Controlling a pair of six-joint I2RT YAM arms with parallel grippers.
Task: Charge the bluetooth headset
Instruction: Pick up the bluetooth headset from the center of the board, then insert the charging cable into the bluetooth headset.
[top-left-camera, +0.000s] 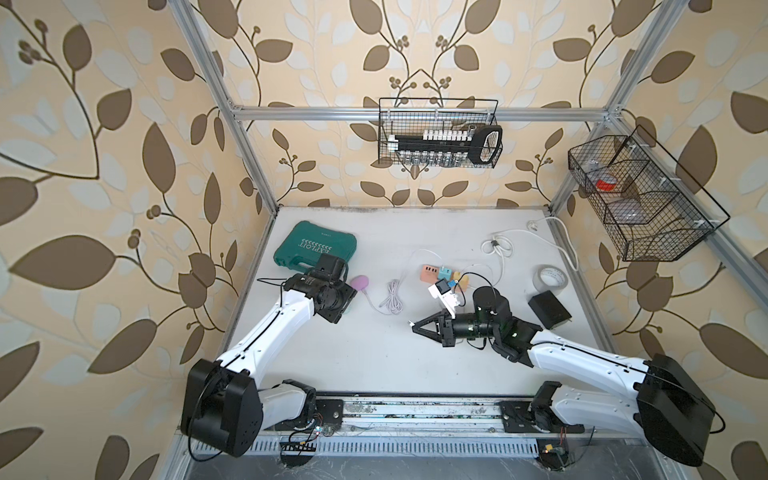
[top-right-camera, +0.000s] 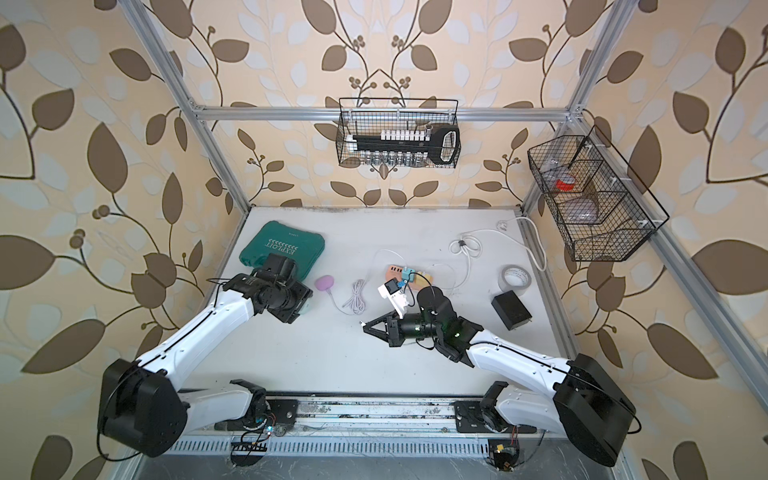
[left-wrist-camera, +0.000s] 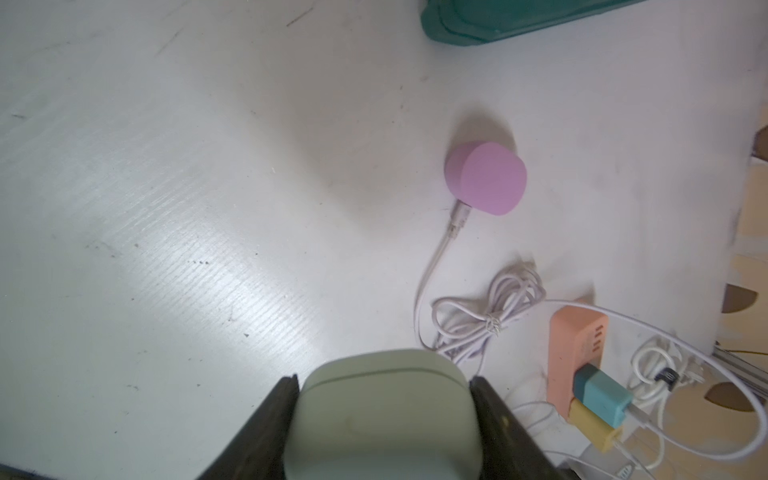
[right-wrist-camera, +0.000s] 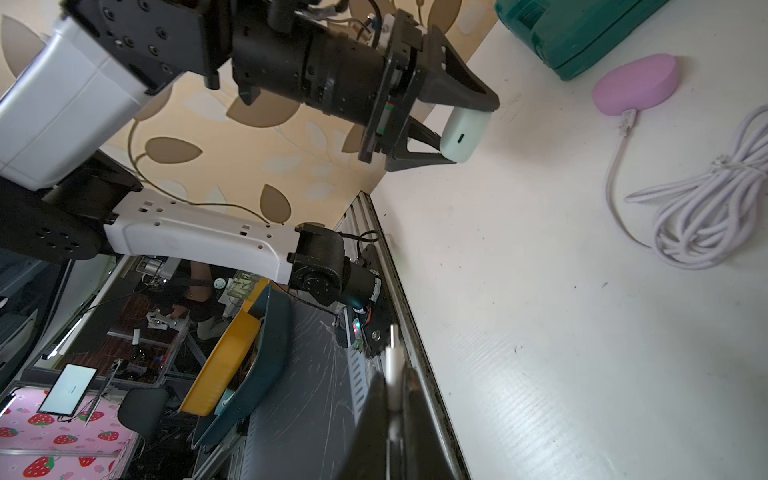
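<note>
Case (left-wrist-camera: 384, 415): rounded, smooth, pale-green plastic

The left gripper (left-wrist-camera: 384, 384) clamps a pale green earbud case (left-wrist-camera: 384, 419) between its dark jaws, with a pink oval puck (left-wrist-camera: 486, 178) at its one o'clock, the puck's bundled lilac cable (left-wrist-camera: 488, 318) at two, and a peach power strip (left-wrist-camera: 575, 345) holding a blue plug (left-wrist-camera: 602, 392) near three o'clock.

A green plastic tool case (top-left-camera: 316, 248) lies at the white table's (top-left-camera: 374, 365) ten o'clock; a pink oval pad (top-left-camera: 360, 283) at that case's four; a bundled white cable (top-left-camera: 392, 297) between pad and peach power strip (top-left-camera: 432, 272); a grey tape roll (top-left-camera: 539, 277) at two o'clock, a black box (top-left-camera: 549, 309) at its six; a pale rounded earbud case (left-wrist-camera: 386, 428) between the left gripper's (left-wrist-camera: 384, 384) jaws at nine.
</note>
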